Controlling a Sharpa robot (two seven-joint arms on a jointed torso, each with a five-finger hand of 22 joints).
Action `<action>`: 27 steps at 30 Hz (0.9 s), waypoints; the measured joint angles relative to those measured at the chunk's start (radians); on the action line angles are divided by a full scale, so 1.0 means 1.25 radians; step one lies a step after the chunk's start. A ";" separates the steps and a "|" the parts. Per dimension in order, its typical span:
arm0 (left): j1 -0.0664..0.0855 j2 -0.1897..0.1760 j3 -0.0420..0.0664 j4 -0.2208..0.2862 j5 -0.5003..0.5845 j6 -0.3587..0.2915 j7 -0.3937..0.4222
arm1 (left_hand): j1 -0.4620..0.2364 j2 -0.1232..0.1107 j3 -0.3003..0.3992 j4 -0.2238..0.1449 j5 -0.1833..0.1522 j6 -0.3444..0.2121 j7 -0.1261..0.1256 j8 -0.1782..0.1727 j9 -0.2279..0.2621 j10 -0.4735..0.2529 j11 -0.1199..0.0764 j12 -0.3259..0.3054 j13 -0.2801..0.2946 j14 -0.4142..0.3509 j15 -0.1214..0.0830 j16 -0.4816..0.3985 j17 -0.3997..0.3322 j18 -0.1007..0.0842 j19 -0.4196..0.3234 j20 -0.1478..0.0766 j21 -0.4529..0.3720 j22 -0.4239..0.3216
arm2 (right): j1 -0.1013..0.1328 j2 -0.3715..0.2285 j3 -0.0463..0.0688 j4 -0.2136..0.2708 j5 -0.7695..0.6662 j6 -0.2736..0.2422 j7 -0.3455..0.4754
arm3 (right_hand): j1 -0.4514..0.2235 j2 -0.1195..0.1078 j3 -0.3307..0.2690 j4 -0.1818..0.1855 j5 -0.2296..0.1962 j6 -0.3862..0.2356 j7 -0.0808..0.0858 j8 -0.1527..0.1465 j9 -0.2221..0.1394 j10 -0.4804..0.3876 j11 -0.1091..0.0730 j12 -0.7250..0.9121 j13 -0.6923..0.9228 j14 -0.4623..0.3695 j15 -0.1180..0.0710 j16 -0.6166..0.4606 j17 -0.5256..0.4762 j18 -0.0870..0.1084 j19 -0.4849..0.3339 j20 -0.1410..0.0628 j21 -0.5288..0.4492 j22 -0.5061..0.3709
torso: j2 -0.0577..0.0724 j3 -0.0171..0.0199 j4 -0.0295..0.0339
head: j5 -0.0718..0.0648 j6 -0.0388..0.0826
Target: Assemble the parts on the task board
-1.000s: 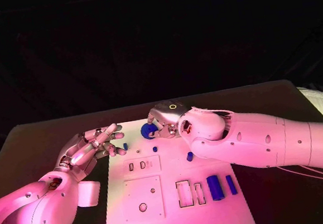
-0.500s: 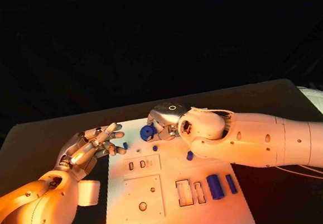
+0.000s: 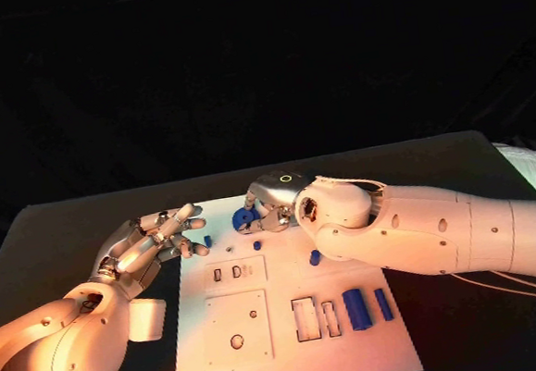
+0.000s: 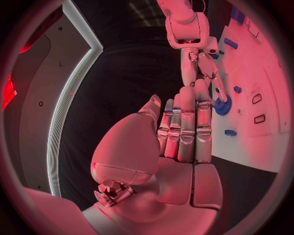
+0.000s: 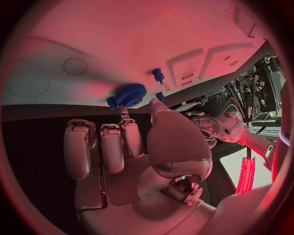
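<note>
one blue gear (image 3: 245,218) pinched at right hand (image 3: 271,206) fingertips, left hand (image 3: 153,242) spread, empty

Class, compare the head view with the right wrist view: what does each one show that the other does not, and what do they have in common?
Only the head view shows the two long blue bars lying at the near right of the task board, beside its rectangular slots.

Only the right wrist view shows the teeth round the rim of the blue gear, the right robot hand from its palm side, and two faint circles marked on the board.

Both show the gear at the right robot hand's fingertips, the small blue peg near it, and the left robot hand, holding nothing.
</note>
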 measured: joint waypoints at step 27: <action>0.000 0.000 0.000 -0.006 0.000 0.000 -0.001 | 0.000 0.000 0.002 -0.002 0.000 0.000 0.000 0.000 0.000 0.000 0.000 -0.005 0.000 0.000 0.000 0.000 0.000 0.000 0.000 0.000 0.000 0.001 | 0.001 -0.149 0.010 0.083 0.190 -0.149 0.120 | 0.177 0.001 -0.025 -0.097 0.044 0.007 -0.001 0.000 -0.005 0.000 0.000 -0.023 0.000 0.000 0.000 0.006 0.001 0.000 -0.003 0.003 -0.001 -0.006 | -0.004 0.0015 -0.0045 | 0.000 0.009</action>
